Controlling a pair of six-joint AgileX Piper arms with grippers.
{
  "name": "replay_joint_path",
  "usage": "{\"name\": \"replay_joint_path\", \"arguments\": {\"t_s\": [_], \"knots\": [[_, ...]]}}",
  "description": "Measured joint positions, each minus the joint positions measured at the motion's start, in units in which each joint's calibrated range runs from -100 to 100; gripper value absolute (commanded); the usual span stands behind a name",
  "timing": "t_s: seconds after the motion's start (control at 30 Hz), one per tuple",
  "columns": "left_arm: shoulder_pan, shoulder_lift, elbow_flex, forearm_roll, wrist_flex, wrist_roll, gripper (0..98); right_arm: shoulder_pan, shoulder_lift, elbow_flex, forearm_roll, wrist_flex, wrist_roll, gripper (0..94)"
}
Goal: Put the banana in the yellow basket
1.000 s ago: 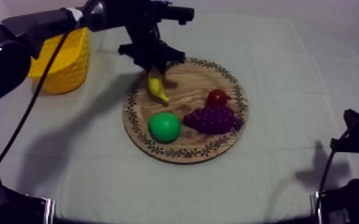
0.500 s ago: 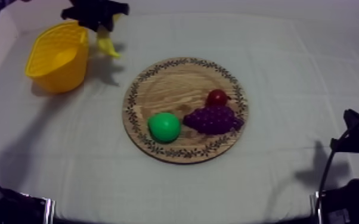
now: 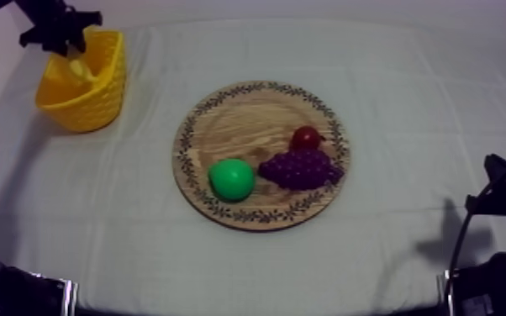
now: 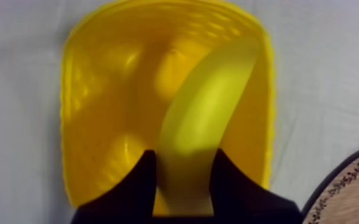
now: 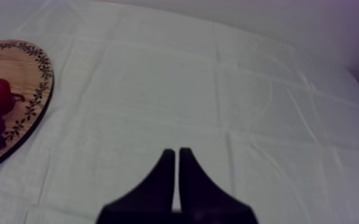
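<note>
From above, our left gripper (image 3: 59,32) hangs over the yellow basket (image 3: 97,105) at the far left, with the banana (image 3: 78,67) dipping inside its rim. At the left wrist, our fingers grasp the banana above the basket's hollow. At the right wrist, our right gripper (image 5: 176,173) lies clenched on nothing, right of the wooden board (image 5: 30,71).

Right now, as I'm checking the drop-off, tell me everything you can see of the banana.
The banana is a smooth, plastic-looking yellow toy, gently curved. My left gripper is shut on one end, a black finger on each side. The rest hangs in the mouth of the yellow basket; whether its far tip touches the wall I cannot tell.
</note>
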Motion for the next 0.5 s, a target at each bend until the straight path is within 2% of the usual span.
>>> {"name": "replay_joint_path", "arguments": {"t_s": [0.5], "knots": [[-2.77,7.36,-0.98,0.21,-4.8,-0.4,23.3,0.0,0.0,0.0,0.0,0.0,0.01,0.3]]}}
